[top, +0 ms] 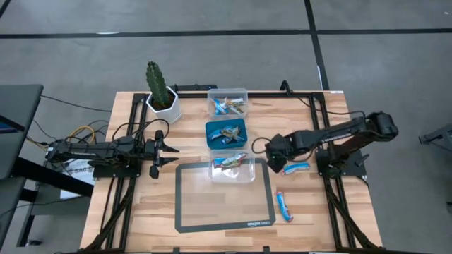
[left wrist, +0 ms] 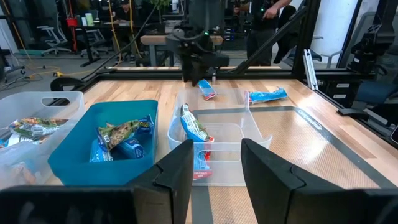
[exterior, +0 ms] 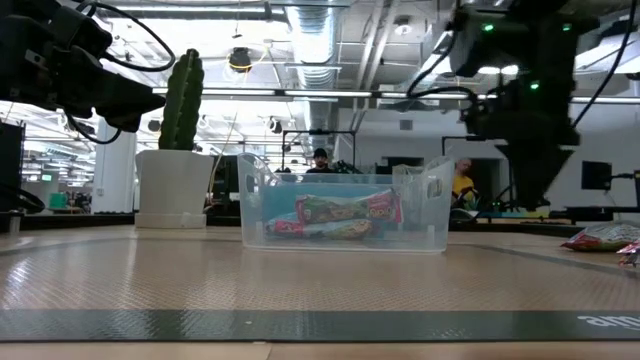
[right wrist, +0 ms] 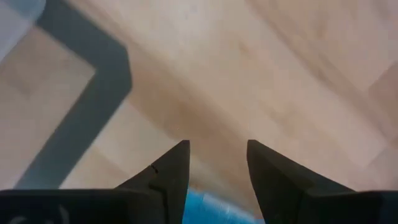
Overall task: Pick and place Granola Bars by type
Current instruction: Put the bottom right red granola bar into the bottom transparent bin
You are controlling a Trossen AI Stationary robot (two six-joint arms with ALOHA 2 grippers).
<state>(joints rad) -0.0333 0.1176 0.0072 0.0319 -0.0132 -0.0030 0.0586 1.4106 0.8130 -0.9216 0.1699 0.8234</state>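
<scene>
Grey floor [top: 212, 63], ceiling ducts [exterior: 330, 30], office chairs [left wrist: 53, 37].

A potted cactus [top: 160, 92] stands at the table's [top: 141, 219] far corner, beside a clear bin.

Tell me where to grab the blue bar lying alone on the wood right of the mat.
Pinch the blue bar across its narrow middle, coming straight down. It lies flat, its length roughly along the mat edge, bare wood on both long sides. The right gripper, open beside the other loose bar, is nearest.
</scene>
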